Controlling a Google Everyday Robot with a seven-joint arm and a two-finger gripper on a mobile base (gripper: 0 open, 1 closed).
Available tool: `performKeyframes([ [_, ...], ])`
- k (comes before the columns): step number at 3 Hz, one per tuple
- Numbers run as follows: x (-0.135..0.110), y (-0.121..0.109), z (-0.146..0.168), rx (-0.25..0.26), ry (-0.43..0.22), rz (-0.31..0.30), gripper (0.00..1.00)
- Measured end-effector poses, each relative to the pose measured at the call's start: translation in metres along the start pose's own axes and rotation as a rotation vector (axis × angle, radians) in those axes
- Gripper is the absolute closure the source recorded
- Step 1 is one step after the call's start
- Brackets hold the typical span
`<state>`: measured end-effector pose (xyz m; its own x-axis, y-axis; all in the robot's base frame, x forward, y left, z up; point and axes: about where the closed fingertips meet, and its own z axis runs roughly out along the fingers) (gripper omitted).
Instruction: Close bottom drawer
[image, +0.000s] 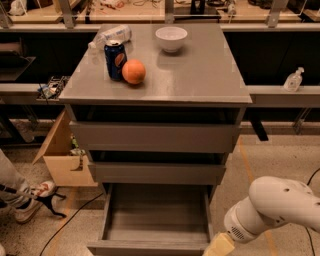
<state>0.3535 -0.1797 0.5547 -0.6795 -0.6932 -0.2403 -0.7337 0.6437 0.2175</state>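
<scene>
The bottom drawer (156, 220) of the grey cabinet (160, 85) is pulled far out and its shallow grey box looks empty. Its flat front (150, 248) sits at the lower edge of the view. The two drawers above it stick out only slightly. My white arm (272, 207) comes in from the lower right. My gripper (217, 246), a pale beige piece, is low beside the right front corner of the bottom drawer, partly cut off by the edge of the view.
On the cabinet top stand a blue can (115, 60), an orange (133, 72), a white bowl (171, 38) and a lying plastic bottle (111, 36). A cardboard box (62, 157) and a person's shoe (31, 200) are on the floor at left, with cables.
</scene>
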Motion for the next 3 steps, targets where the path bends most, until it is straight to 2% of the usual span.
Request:
performKeyframes([
  [2,0.005,-0.002,0.072,-0.041,-0.164,0.076,0.0],
  [3,0.005,-0.002,0.072,-0.041,-0.164,0.076,0.0],
])
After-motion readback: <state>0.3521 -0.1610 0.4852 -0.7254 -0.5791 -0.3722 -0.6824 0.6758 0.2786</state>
